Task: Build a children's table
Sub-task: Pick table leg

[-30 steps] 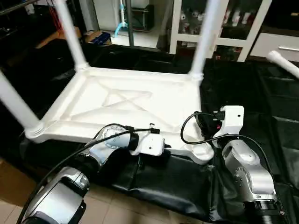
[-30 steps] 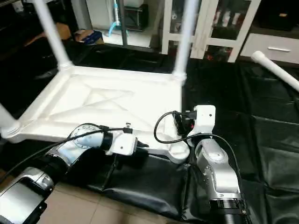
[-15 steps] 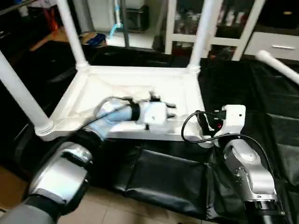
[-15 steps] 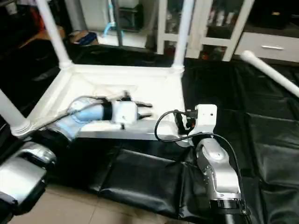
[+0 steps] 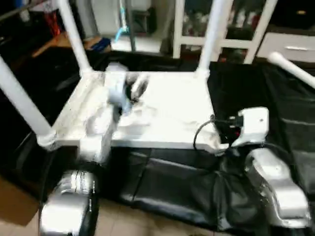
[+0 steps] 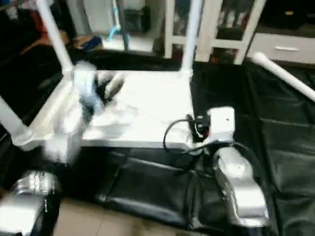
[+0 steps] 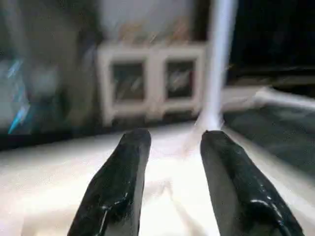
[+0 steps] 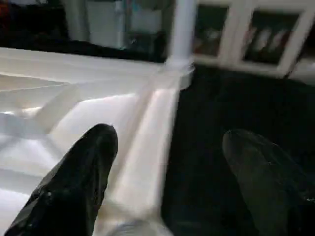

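The left arm [image 5: 106, 118] over the upturned tabletop [image 5: 167, 110] is smeared by motion blur, so its outline is unclear. Two upright legs [image 5: 216, 29] are cut off by the top edge. A loose leg [image 5: 290, 66] runs off the right edge.

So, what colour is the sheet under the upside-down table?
Black and slightly glossy. The sheet under the table shows best in the right eye view.
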Tool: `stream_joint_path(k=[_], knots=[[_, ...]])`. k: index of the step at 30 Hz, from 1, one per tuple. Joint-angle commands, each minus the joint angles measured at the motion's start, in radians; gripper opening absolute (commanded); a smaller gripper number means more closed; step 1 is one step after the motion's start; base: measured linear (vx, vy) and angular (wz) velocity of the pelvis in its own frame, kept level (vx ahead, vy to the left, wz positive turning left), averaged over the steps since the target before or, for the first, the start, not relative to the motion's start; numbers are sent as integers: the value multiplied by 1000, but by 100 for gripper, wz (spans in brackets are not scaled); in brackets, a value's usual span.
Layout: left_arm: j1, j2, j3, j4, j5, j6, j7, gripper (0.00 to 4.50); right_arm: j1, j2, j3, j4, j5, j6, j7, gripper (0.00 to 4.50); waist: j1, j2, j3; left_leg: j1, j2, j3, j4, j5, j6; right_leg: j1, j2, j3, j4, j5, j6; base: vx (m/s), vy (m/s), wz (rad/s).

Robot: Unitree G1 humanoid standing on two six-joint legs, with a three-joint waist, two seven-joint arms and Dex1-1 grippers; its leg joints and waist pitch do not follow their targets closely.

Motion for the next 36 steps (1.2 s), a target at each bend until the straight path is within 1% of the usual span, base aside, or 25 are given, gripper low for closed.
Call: stream_joint_path(k=[1, 3, 4, 6, 7, 10, 13, 14, 15, 17, 18, 19, 20, 22, 23, 25, 26, 27, 28, 31, 32, 33, 34, 35, 36], knots=[[24, -2, 22, -93, -15, 56, 66, 195, 20, 12, 31, -39, -23, 8, -5, 378, -3, -3, -63, 9, 8, -8, -66, -211, 56, 45, -19, 19, -71, -294, -170, 0, 0, 0], [109, -56, 40, -217, -26, 53, 125, 195, 39, 40, 38, -53, -11, -7, -14, 378, -7, -2, -59, 13, 23, -21, -77, -228, 23, 43, 4, 4, -67, -240, -175, 0, 0, 0], [140, -81, 49, -260, -21, 61, 149, 195, 40, 53, 33, -58, -5, -12, -22, 378, -10, -27, -50, -19, 30, -61, -102, -289, 61, 63, 10, -41, -43, -189, -228, 1, -41, 18], [160, -96, 55, -287, -16, 72, 165, 195, 41, 61, 29, -62, -1, -16, -27, 378, -37, 21, -56, 26, 120, -154, -141, -293, 152, 39, 16, -69, 0, -103, -273, 1, -56, 31], [199, -116, 59, -346, -2, 125, 188, 195, 35, 59, 20, -75, 14, -8, -25, 378, -51, 25, -47, 18, 124, -211, -155, -265, 240, 38, 23, -84, 43, -130, -284, 9, -100, 50], [247, -121, 42, -418, 8, 183, 215, 195, 21, 51, -3, -73, 29, 0, -25, 378, -63, 4, -38, -18, 50, -241, -150, -257, 331, 67, 11, -70, 50, -204, -363, 7, -148, 51], [262, -95, 2, -437, 36, 186, 222, 195, 14, 45, -23, -57, 23, 9, -23, 378, -37, -25, -49, -77, -67, -210, -64, -247, 180, 103, -21, -68, -39, -397, -423, -25, -214, 50], [264, -93, -1, -440, 38, 187, 226, 195, 14, 45, -25, -56, 21, 10, -22, 378, -13, -66, -60, -70, -126, -86, 175, -152, 125, 94, -90, -105, -144, -527, -429, -34, -224, 53], [268, -92, -4, -448, 30, 196, 235, 195, 16, 44, -29, -55, 15, 11, -20, 378, 0, -56, -44, -105, -77, -48, 214, -167, 154, 107, -118, -108, -122, -492, -399, -25, -221, 45], [283, -102, 4, -485, 25, 229, 243, 195, 20, 47, -38, -56, 12, 10, -19, 378, -6, -28, -40, -78, -16, -42, 153, -208, 155, 126, -147, -169, -124, -493, -258, 4, -179, 47], [284, -103, 4, -489, 25, 231, 242, 195, 21, 47, -39, -56, 12, 10, -19, 378, -14, 29, -55, -27, 57, -109, 29, -178, 174, 149, -85, -215, -92, -332, -146, 30, -180, 69], [287, -104, 4, -497, 28, 235, 242, 195, 22, 46, -43, -58, 13, 12, -18, 378, -34, 38, -57, 11, 181, -247, -68, -169, 284, 92, -16, -200, 54, -270, -68, 38, -217, 65], [290, -104, 3, -509, 38, 241, 244, 195, 23, 48, -47, -60, 20, 14, -19, 378, -60, 29, -61, 79, 210, -317, -62, 33, 427, -24, 8, -100, 179, -361, -51, 38, -217, 65], [302, -109, 0, -539, 53, 255, 246, 195, 25, 65, -66, -66, 55, 14, -28, 378, -58, 16, -54, 54, 121, -334, -34, 420, 626, -72, 2, 22, 210, -259, -142, -1, -255, 61], [303, -109, 0, -541, 55, 256, 247, 195, 25, 67, -68, -67, 60, 14, -28, 378, -60, 19, -60, 72, 140, -269, -25, 472, 577, -78, -6, 32, 183, -193, -158, -22, -271, 60], [309, -107, -9, -555, 71, 257, 251, 195, 25, 74, -82, -68, 88, 22, -26, 378, -35, -39, -64, 11, 11, -173, 3, 242, 513, 4, -12, 45, 55, 74, -410, -30, -340, 16], [312, -104, -16, -561, 75, 258, 258, 195, 23, 72, -84, -67, 88, 30, -22, 378, 4, -101, -75, -100, -161, -61, 220, -120, 381, 104, -5, 85, -15, 231, -582, -27, -355, 6], [312, -100, -21, -562, 75, 256, 256, 195, 20, 71, -82, -65, 86, 34, -20, 378, 21, -81, -75, -89, -145, -47, 255, -219, 291, 99, -30, 86, -25, 190, -604, -40, -352, -3], [314, -97, -25, -568, 76, 260, 260, 195, 18, 71, -81, -64, 83, 36, -17, 378, 13, -89, -49, -98, -142, -45, 278, -264, 131, 91, -39, 64, -24, 40, -461, -56, -316, -2], [323, -89, -31, -588, 74, 273, 251, 195, 16, 73, -78, -65, 74, 50, -17, 378, -5, -46, -41, -63, -115, -67, 185, -239, 155, 117, -62, 90, -99, -270, -234, -51, -279, 1], [327, -85, -34, -593, 75, 277, 244, 195, 17, 76, -80, -66, 76, 50, -17, 378, -18, -4, -48, -47, -44, -114, 79, -134, 214, 134, -13, 43, -115, -281, 0, -47, -254, 2], [328, -85, -34, -594, 75, 277, 243, 195, 17, 76, -80, -66, 76, 51, -18, 378, -25, 29, -52, 15, 97, -202, 12, -44, 244, 91, 9, -21, -65, -254, 97, -43, -240, -2], [350, -78, -42, -609, 81, 289, 217, 195, 22, 79, -81, -72, 73, 68, -29, 378, -62, 8, -75, 91, 260, -317, -39, 303, 402, -100, -11, -20, 254, -393, 169, -25, -210, -3], [361, -56, -65, -609, 112, 311, 206, 195, 25, 90, -87, -77, 89, 72, -34, 378, -67, 3, -75, 99, 208, -294, -11, 428, 437, -136, -15, 3, 282, -331, 130, -25, -210, -3], [374, -41, -79, -612, 127, 300, 182, 195, 29, 100, -93, -82, 107, 78, -39, 378, -55, 16, -58, 49, 86, -212, -16, 582, 525, -105, 9, 7, 240, -175, 65, -45, -210, 6]])
